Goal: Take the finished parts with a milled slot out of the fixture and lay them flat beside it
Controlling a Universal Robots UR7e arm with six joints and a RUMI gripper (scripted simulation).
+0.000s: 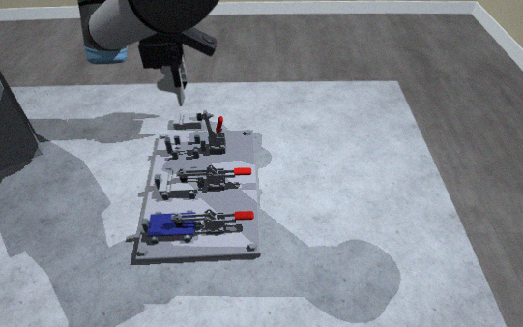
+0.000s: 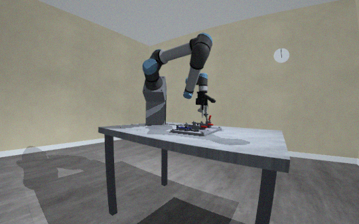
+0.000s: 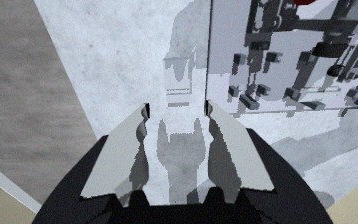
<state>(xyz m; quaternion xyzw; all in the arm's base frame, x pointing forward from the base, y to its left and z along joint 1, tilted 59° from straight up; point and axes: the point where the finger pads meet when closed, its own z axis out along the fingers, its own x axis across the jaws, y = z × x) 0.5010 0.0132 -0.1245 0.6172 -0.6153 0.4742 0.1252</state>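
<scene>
The robot arm (image 2: 192,64) bends like an elbow high in the middle of the exterior view, then reaches down. Its gripper (image 1: 180,95) points down near the upper left of the top view. The two fingers stand partly apart, and nothing seems to be between them.

The table (image 1: 338,145) has a mottled, matt stone-grey top, the fixture (image 1: 248,193) a smooth pale metal plate carrying dull dark metal clamps with glossy red plastic handles (image 1: 243,171), and the floor (image 1: 309,48) looks like matt grey-brown wood.
</scene>
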